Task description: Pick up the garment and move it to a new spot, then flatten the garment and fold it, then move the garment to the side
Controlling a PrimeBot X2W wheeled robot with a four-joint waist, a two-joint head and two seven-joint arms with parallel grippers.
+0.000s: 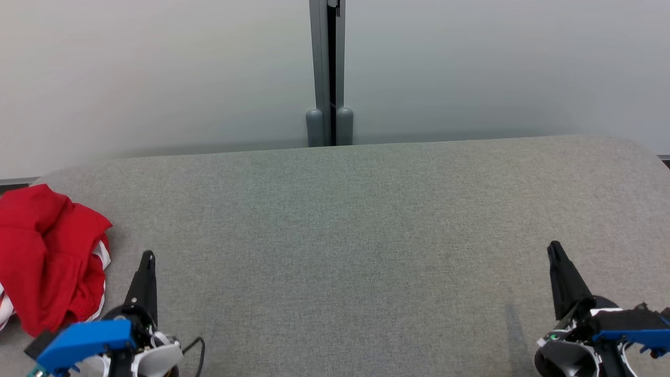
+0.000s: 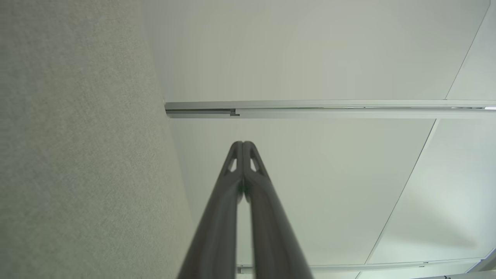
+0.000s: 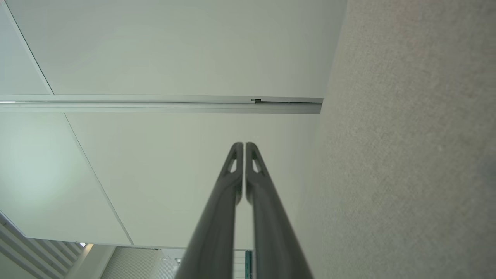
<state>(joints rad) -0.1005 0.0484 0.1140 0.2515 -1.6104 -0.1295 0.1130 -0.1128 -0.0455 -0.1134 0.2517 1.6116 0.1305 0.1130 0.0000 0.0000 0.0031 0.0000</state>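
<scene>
A crumpled red garment [image 1: 44, 256] with white stripes at its lower edges lies bunched at the far left of the grey table [image 1: 345, 235]. My left gripper [image 1: 148, 257] is at the lower left, just right of the garment and not touching it, its fingers shut with nothing between them. My right gripper [image 1: 554, 249] is at the lower right, far from the garment, also shut and empty. In the left wrist view my left gripper [image 2: 243, 144] has its tips pressed together. In the right wrist view my right gripper [image 3: 244, 145] has its tips together too.
A pale wall with a grey vertical post [image 1: 328, 73] stands right behind the table's far edge. The table's rounded corners are at the far left and far right. Grey fabric table surface [image 2: 69, 139] runs beside each gripper in the wrist views.
</scene>
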